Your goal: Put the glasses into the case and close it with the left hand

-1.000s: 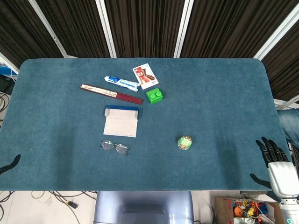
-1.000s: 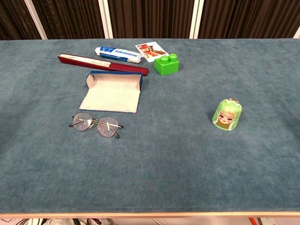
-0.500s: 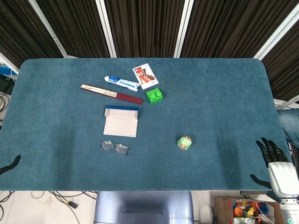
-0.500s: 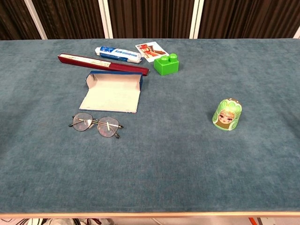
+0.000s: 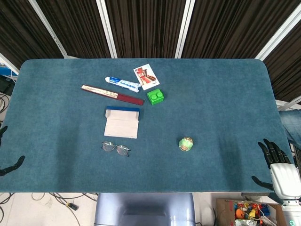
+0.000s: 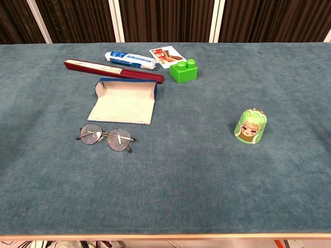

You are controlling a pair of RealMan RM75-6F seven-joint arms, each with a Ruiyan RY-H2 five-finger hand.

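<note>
Thin wire-framed glasses [image 5: 115,149] [image 6: 106,136] lie folded on the blue cloth, just in front of the case. The case [image 5: 122,123] [image 6: 123,101] lies open, its pale lining facing up and its blue wall at the far side. Only dark fingertips of my left hand [image 5: 10,163] show in the head view, at the table's left front edge, far from the glasses; they are apart and hold nothing. My right hand [image 5: 274,159] hovers over the right front edge with fingers spread and empty. Neither hand shows in the chest view.
Behind the case lie a long dark red folded fan [image 5: 112,94] [image 6: 111,71], a toothpaste tube [image 5: 122,84] [image 6: 131,60], a picture card [image 5: 146,76] and a green brick [image 5: 155,96] [image 6: 183,71]. A small green doll [image 5: 186,143] [image 6: 251,126] stands right of centre.
My left hand has crept slightly into view at the left edge; a second fingertip now shows higher up. Nothing on the table has moved.
</note>
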